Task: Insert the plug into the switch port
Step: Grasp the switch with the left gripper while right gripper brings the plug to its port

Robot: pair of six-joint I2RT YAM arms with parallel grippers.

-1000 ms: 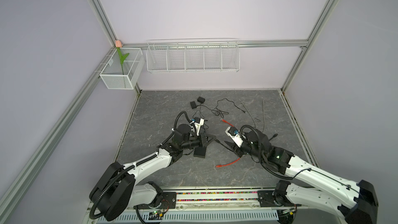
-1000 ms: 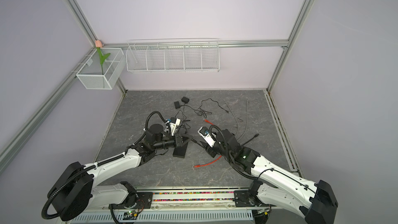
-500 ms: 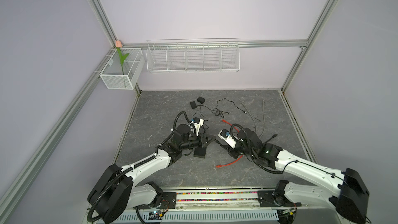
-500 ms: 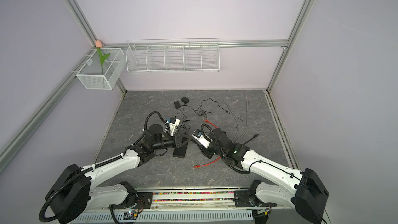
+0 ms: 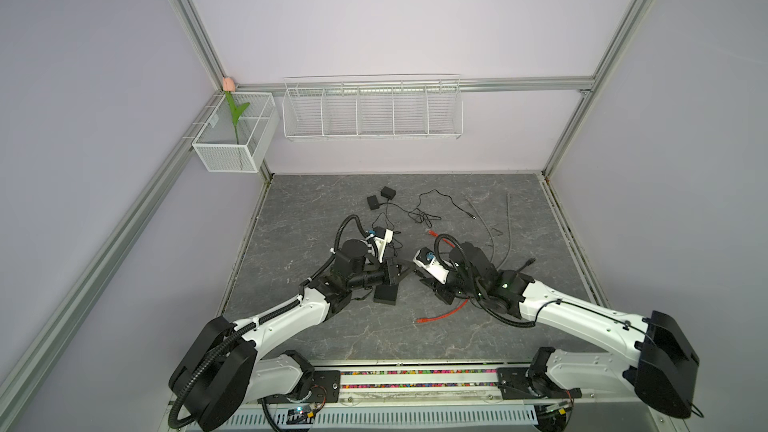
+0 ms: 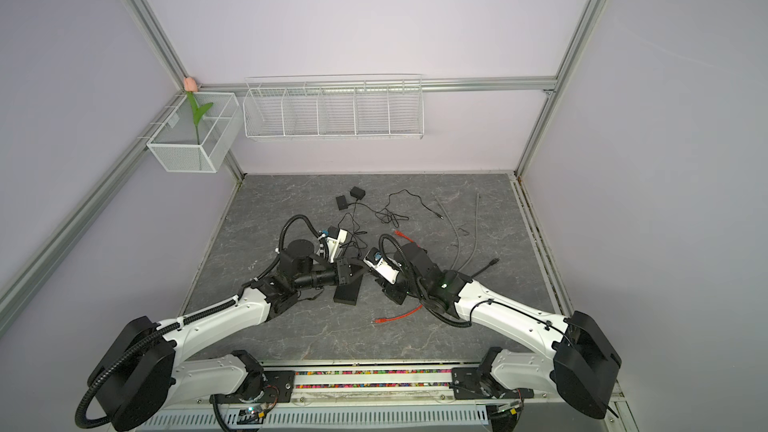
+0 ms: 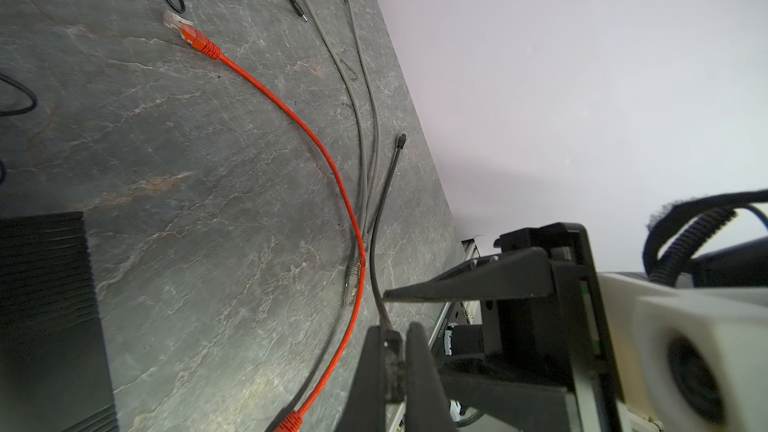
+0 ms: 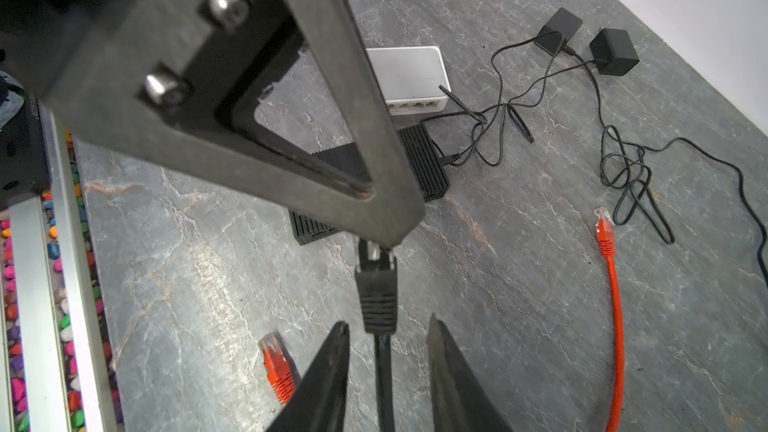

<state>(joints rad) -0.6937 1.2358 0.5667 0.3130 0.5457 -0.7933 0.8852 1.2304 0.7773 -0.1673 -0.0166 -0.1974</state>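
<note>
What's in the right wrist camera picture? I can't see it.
The left gripper pinches the tip of a black network plug over the grey stone-patterned table, with the right gripper open around its cable end. Behind lie a black ribbed switch box, a white switch box and an orange cable.

A: How many cables?
B: 1 red cable, 2 grey cables, 1 black cable.
A: Anything else?
B: 2 switches, 2 adapters, 2 wire baskets, 1 tulip.

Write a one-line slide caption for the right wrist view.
Left claw pinches the black plug; the open right claw straddles its cable, white switch beyond.
</note>
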